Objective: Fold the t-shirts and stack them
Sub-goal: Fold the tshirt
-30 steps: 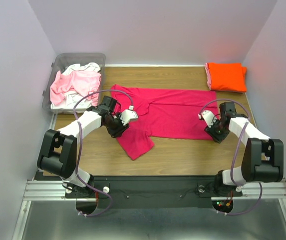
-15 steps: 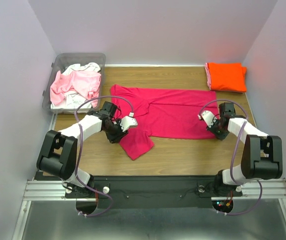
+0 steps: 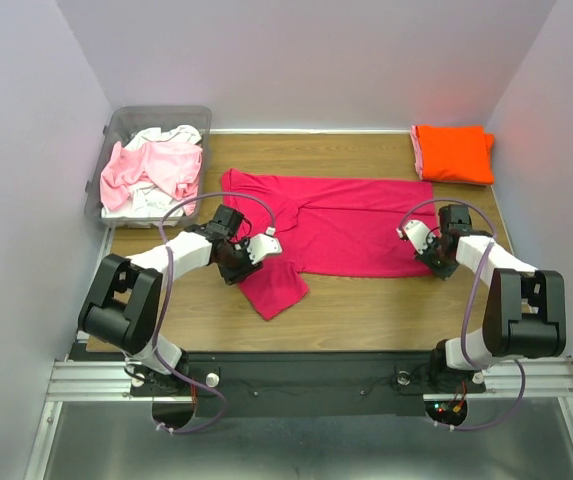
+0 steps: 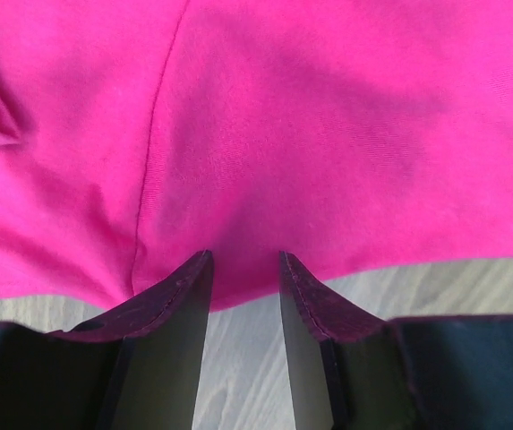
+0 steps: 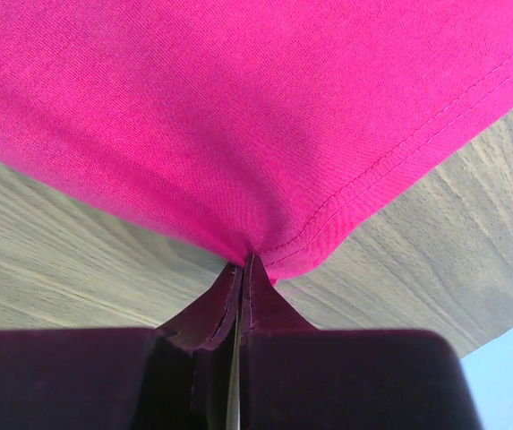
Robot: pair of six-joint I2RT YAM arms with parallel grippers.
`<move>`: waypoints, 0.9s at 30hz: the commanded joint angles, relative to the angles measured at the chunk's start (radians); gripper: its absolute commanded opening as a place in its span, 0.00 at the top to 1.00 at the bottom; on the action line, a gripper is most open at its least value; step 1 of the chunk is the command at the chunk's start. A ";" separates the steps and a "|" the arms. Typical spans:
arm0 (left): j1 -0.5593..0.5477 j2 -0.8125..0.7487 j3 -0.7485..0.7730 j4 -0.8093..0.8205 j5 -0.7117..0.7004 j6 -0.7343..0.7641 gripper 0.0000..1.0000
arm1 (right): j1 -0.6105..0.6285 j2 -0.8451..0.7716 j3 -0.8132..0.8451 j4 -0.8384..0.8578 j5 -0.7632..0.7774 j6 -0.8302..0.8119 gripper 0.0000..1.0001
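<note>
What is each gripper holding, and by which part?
The right gripper pinches the magenta t-shirt at its hem corner. The left gripper holds nothing; its jaws are open at the shirt's edge.

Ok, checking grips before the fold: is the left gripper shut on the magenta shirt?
No, the left gripper has its jaws standing apart, with the edge of the magenta t-shirt lying between them.

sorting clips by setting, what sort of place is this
Probably a robot lab test cell, not a home: plain pale walls box in a wooden table, two arms are bolted to a metal rail, and a magenta t-shirt lies spread beside a clear bin of shirts.
</note>
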 commanded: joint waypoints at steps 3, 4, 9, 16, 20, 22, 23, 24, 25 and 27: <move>-0.008 0.055 -0.061 0.016 -0.068 0.029 0.62 | -0.008 0.016 -0.017 0.025 0.006 -0.017 0.99; -0.008 0.053 -0.063 0.004 -0.064 0.033 0.65 | -0.008 0.015 -0.017 0.024 0.008 -0.021 0.99; -0.008 -0.005 -0.037 -0.090 -0.019 0.034 1.00 | -0.009 -0.028 -0.025 0.011 0.024 -0.027 1.00; -0.008 -0.132 0.041 -0.231 0.047 0.022 1.00 | -0.008 -0.158 -0.046 -0.079 0.040 -0.056 0.99; -0.006 -0.184 0.051 -0.305 0.058 0.022 1.00 | -0.009 -0.260 -0.066 -0.139 0.041 -0.076 0.99; -0.006 -0.212 0.061 -0.343 0.071 0.023 1.00 | -0.013 -0.292 -0.068 -0.174 0.041 -0.086 0.99; -0.006 -0.220 0.064 -0.351 0.076 0.022 1.00 | -0.014 -0.301 -0.065 -0.185 0.043 -0.090 1.00; -0.005 -0.227 0.077 -0.357 0.074 0.022 1.00 | -0.017 -0.316 -0.054 -0.194 0.041 -0.097 0.99; -0.005 -0.239 0.086 -0.361 0.073 0.022 1.00 | -0.019 -0.318 -0.046 -0.199 0.041 -0.102 0.99; 0.014 -0.236 0.110 -0.369 0.073 0.020 1.00 | -0.032 -0.297 -0.026 -0.208 0.041 -0.111 0.99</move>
